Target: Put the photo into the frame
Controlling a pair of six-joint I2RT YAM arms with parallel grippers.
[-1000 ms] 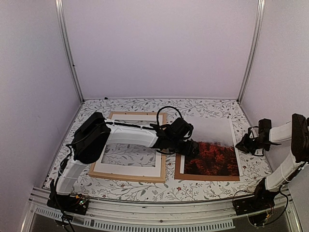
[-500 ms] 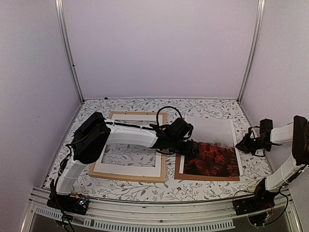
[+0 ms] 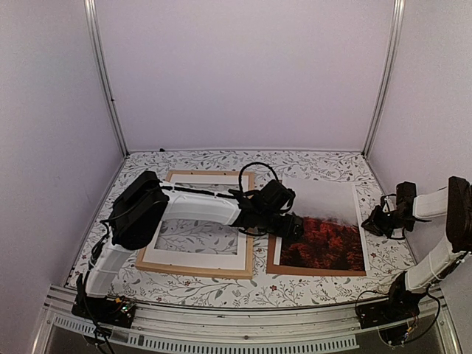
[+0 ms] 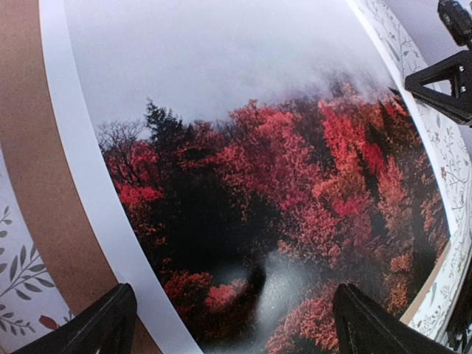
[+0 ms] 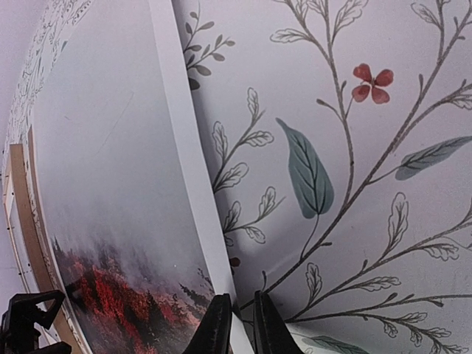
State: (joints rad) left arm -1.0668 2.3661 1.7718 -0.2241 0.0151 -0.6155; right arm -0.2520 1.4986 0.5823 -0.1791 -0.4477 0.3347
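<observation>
The photo (image 3: 324,221), red foliage near and misty grey far, lies on a brown backing board (image 3: 272,258) at the table's right. It fills the left wrist view (image 4: 280,162). My left gripper (image 3: 289,227) hovers just over the photo's left part, jaws wide open and empty (image 4: 236,332). My right gripper (image 3: 374,220) is slightly open at the photo's white right edge (image 5: 240,332), which stands slightly raised off the table (image 5: 110,184). The light wooden frame (image 3: 192,270) lies flat to the left, apart from the photo.
A white mat (image 3: 221,259) with a rectangular opening lies inside the frame. The backing board shows as a brown strip in the left wrist view (image 4: 29,147). The floral tablecloth (image 3: 317,166) covers the table; walls close in on both sides.
My right gripper has shifted slightly toward the near side at the photo's right edge. The left arm has not moved.
</observation>
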